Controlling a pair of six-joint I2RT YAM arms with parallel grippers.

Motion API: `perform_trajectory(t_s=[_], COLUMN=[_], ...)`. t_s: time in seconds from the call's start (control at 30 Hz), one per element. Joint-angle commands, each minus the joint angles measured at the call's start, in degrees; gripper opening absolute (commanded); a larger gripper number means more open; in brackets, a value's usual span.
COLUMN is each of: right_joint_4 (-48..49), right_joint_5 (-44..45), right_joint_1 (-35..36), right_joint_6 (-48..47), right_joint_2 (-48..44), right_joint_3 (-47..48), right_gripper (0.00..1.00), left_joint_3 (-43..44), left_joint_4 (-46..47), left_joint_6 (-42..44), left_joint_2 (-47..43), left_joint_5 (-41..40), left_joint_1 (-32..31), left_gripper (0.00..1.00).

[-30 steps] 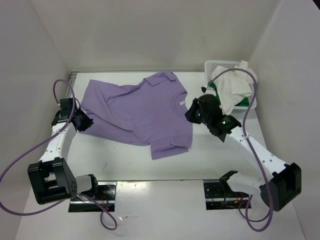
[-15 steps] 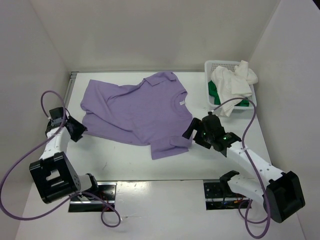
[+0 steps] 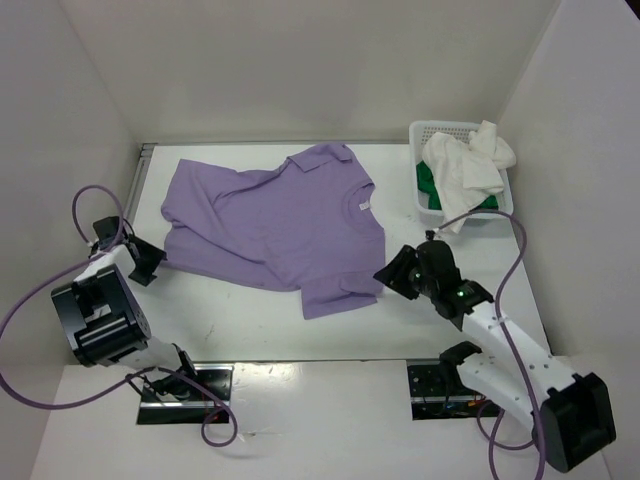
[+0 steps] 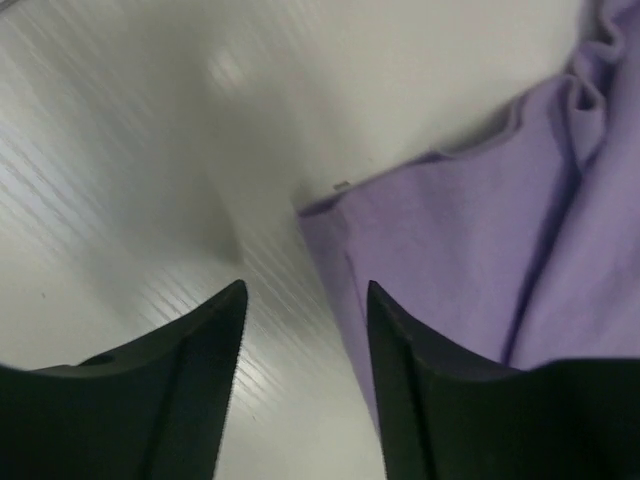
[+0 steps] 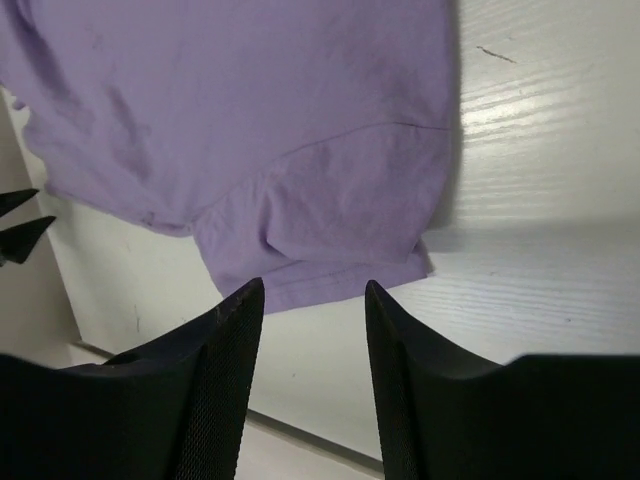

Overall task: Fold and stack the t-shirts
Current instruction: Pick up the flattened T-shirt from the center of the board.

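Left gripper (image 4: 305, 290) was parted and empty, with a corner of the lavender shirt (image 4: 480, 250) just ahead, off its right finger. Right gripper (image 5: 313, 288) was also parted and empty (sleeve hem dead ahead, not touching). The shirt's long axis ran gripper to gripper, and I'd judge the left one nearer.

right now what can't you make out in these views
Green shirt: top view, mostly buried under the white shirt in the basket; its shape is hidden.
Purple shirt: left wrist view, cut off by the right edge; only a corner shows.
Basket: outside both wrist views.
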Motion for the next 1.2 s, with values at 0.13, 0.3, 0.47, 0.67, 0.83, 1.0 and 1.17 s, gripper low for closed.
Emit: perform_trajectory(t_s=[0.13,0.3,0.47,0.67,0.83,1.0,1.17], right_joint_4=[4.39,5.71,7.47,7.47,9.22,10.64,10.11], right_joint_5=[-0.86,-1.75,-0.7,-0.08,0.98,0.98,0.18], right_joint_1=[-1.6,-1.6,-1.6,-1.6,-1.6,-1.6,-1.6], right_joint_6=[3.9,2.24,1.7,3.55,4.78,5.4,9.08], right_joint_2=[-8.86,-2.37,-2.53,-1.83,0.1,4.4,6.69], right_joint_3=[-5.81,-4.15,-4.67,-6.96,-9.59,-10.12,-9.51], right_gripper=[0.54,1.0,0.5,0.27,0.29,0.36,0.38], left_joint_3=[1.34,2.49,3.71,3.72,3.2,2.66,2.66], left_joint_4=[3.82,6.45,6.29,6.1,6.64,7.69,7.69], left_joint_6=[-1.19,-1.19,-1.19,-0.67,-1.28,-1.9,-1.9], left_joint_2=[4.93,5.73,7.3,7.31,8.98,8.98,8.98], left_joint_5=[2.37,3.69,3.07,2.55,3.16,3.87,4.39], left_joint_1=[1.09,1.61,1.62,1.62,1.62,1.62,1.62], left_gripper=[0.57,0.56,0.49,0.45,0.44,0.41,0.4])
